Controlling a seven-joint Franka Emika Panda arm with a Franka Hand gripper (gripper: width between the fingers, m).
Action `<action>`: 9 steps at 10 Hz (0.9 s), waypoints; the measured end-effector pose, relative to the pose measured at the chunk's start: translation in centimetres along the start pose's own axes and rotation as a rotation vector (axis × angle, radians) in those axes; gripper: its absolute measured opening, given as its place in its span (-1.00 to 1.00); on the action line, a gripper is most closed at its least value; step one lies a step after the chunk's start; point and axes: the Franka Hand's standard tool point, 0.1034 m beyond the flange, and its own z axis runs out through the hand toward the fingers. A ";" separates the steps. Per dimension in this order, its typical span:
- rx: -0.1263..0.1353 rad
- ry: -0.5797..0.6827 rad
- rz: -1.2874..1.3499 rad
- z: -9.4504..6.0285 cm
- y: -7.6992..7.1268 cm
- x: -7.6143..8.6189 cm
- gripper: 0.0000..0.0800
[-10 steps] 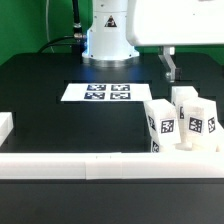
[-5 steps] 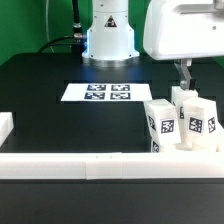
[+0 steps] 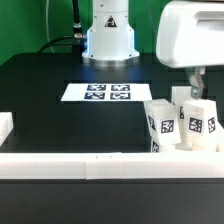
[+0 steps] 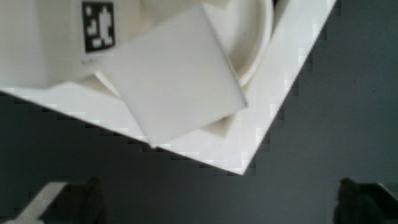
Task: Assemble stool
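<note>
Three white blocky legs with black-and-white tags stand together at the exterior view's right: one in front (image 3: pixel 160 125), one behind it (image 3: pixel 185 103) and one at the far right (image 3: pixel 201 122). My gripper (image 3: pixel 197 86) hangs just above the rear legs and touches nothing. In the wrist view its dark fingertips (image 4: pixel 64 203) stand wide apart with only dark table between them, so the gripper (image 4: pixel 214 205) is open and empty. That view shows a tagged leg (image 4: pixel 89 30), a plain leg face (image 4: pixel 169 80) and the curved rim of the seat (image 4: pixel 262 45) behind them.
The marker board (image 3: pixel 101 92) lies flat mid-table in front of the robot base (image 3: pixel 108 35). A long white bar (image 3: pixel 80 165) edges the table's front, and a white block (image 3: pixel 5 125) sits at the exterior view's left. White bars meet in a corner (image 4: pixel 240 150) by the legs.
My gripper has moved steadily toward the exterior view's right and a little lower, from beside the marker board to above the group of legs. The legs have not moved.
</note>
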 end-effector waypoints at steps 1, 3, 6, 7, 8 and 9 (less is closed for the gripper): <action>-0.001 0.000 0.008 0.0 0.1 0.0 0.62; -0.007 -0.002 -0.002 0.0 0.4 -0.1 0.62; -0.036 0.034 -0.181 0.6 0.8 -0.1 0.62; -0.052 0.044 -0.271 1.1 0.7 -0.4 0.62; -0.050 0.037 -0.298 1.3 0.7 -0.7 0.62; -0.045 0.028 -0.274 1.5 0.8 -0.9 0.62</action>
